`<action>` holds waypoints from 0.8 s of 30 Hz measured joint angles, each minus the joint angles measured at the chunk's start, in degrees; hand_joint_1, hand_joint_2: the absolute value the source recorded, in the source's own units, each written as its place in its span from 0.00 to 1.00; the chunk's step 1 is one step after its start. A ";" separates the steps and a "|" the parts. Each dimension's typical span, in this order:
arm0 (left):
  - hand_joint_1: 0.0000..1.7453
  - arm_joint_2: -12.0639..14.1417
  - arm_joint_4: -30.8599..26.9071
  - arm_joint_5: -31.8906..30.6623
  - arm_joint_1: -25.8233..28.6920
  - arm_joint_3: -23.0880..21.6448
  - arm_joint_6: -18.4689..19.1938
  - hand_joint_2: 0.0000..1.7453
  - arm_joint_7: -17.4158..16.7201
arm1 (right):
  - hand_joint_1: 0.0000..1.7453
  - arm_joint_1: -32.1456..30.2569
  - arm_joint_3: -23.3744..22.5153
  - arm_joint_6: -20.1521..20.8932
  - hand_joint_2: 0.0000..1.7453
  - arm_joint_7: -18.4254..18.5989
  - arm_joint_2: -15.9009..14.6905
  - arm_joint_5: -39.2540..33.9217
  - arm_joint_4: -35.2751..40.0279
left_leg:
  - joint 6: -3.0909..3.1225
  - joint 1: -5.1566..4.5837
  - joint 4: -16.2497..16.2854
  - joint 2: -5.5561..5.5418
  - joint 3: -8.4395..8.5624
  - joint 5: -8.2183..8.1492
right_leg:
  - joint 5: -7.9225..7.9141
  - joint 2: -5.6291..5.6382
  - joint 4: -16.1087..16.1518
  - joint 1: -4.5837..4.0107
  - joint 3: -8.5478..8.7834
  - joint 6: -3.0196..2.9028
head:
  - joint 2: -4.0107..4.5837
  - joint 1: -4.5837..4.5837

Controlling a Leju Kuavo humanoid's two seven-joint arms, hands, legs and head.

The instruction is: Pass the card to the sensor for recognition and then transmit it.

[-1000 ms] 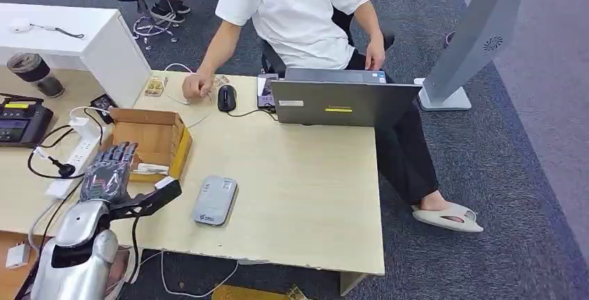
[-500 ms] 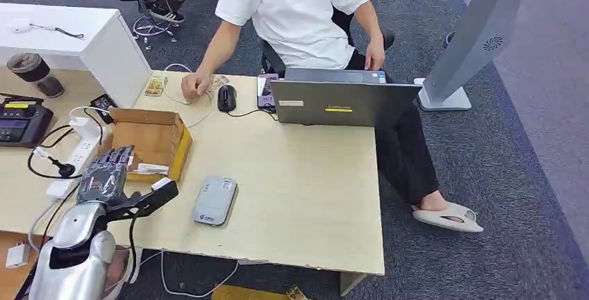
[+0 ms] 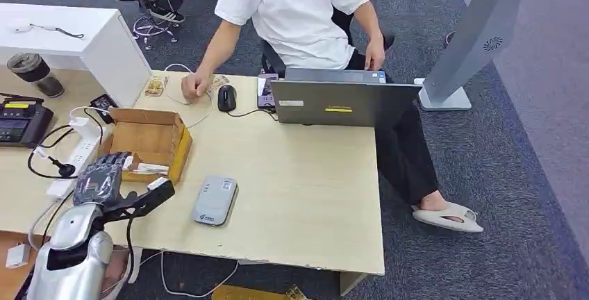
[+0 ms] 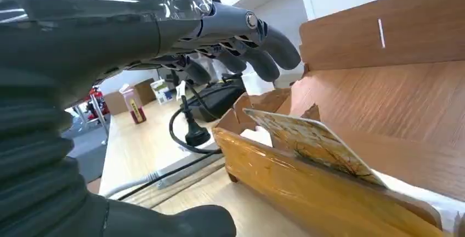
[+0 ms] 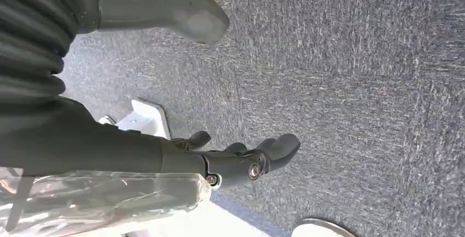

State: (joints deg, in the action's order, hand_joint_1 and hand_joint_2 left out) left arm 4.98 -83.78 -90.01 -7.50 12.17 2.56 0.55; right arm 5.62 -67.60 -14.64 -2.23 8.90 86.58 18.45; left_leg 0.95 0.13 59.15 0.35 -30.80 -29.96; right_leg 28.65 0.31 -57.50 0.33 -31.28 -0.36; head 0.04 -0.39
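Observation:
An open cardboard box [image 3: 147, 139] sits at the table's left. A patterned card [image 3: 148, 169] leans inside its near wall; the left wrist view shows the card [image 4: 313, 144] tilted against the yellow-taped wall [image 4: 307, 193]. My left hand [image 3: 104, 178] hovers at the box's near left corner, holding nothing. Its fingers [image 4: 257, 56] are spread above the card and the thumb [image 4: 164, 223] is low outside the wall. The grey card sensor [image 3: 215, 201] lies flat to the right of the box. My right hand [image 5: 236, 160] hangs over carpet, fingers loosely apart and holding nothing.
A person sits at the far side, one hand [image 3: 196, 86] on the table near a mouse [image 3: 226, 97], behind a laptop [image 3: 333, 102]. A power strip with cables [image 3: 76, 148] and a black device [image 3: 21, 121] lie left of the box. A grey stand [image 3: 472, 43] rises at right.
My left hand has sunk and tipped forward, drawing slightly left and closer to the box's near wall. The person's hand shifted a little on the table.

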 joint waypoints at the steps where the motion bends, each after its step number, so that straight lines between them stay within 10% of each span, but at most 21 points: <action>1: 0.20 0.00 0.07 0.00 0.00 0.02 0.00 1.00 0.00 | 0.00 0.00 0.00 0.00 1.00 0.00 0.00 0.00 0.00 | 0.00 0.00 0.00 0.00 0.00 0.00 | 0.00 0.00 0.00 0.00 0.00 0.00 | 0.00 0.02; 24: 0.13 -1.11 3.76 0.00 -3.20 0.35 -3.48 1.00 0.02 | 0.00 0.01 0.35 -0.44 1.00 -1.60 -0.02 1.01 -0.02 | 0.00 0.00 0.00 0.00 0.00 0.00 | 0.00 0.00 0.00 0.00 0.00 0.00 | 0.00 0.00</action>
State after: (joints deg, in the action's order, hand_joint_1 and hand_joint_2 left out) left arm 3.87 -80.02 -90.01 -10.70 12.52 -0.92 0.57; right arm 5.63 -67.25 -15.08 -3.82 8.87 87.58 18.43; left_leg 0.95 0.13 59.15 0.35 -30.80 -29.95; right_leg 28.65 0.31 -57.50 0.33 -31.28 -0.36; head 0.04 -0.39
